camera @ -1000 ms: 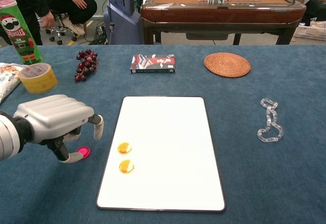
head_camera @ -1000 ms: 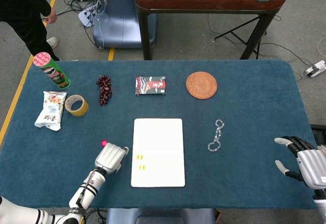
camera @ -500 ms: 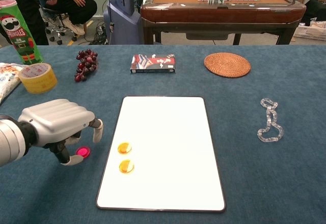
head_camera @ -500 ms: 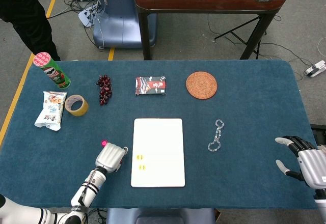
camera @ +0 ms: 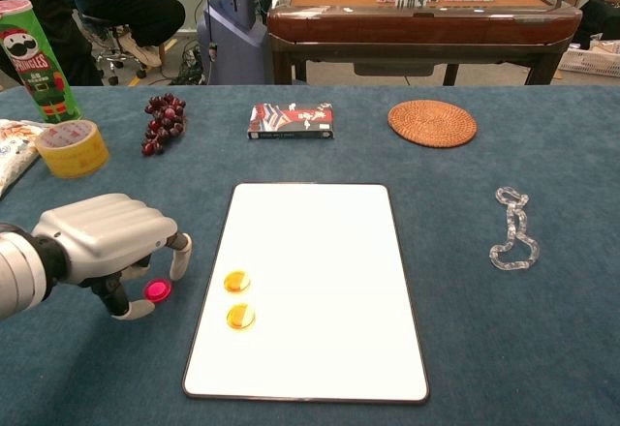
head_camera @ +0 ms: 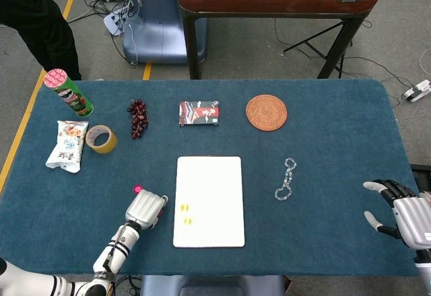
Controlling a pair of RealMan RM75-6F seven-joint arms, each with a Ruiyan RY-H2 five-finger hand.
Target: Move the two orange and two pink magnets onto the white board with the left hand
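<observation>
your left hand [camera: 102, 247] sat knuckles-up on the blue cloth just left of the white board [camera: 320, 252], fingers curled down around a pink magnet [camera: 157, 289] – whether they actually pinched it or only touched it, i could not tell. in the head view a second pink magnet [head_camera: 137, 190] lay on the cloth just beyond that hand. two orange magnets [camera: 237, 281] [camera: 240, 317] rested on the board near its left edge. your right hand [head_camera: 404, 214] hovered at the table's far right edge, fingers spread and holding nothing. at the far left stood a green pringles can [camera: 31, 45], its logo face visible – other print was too small to read.
</observation>
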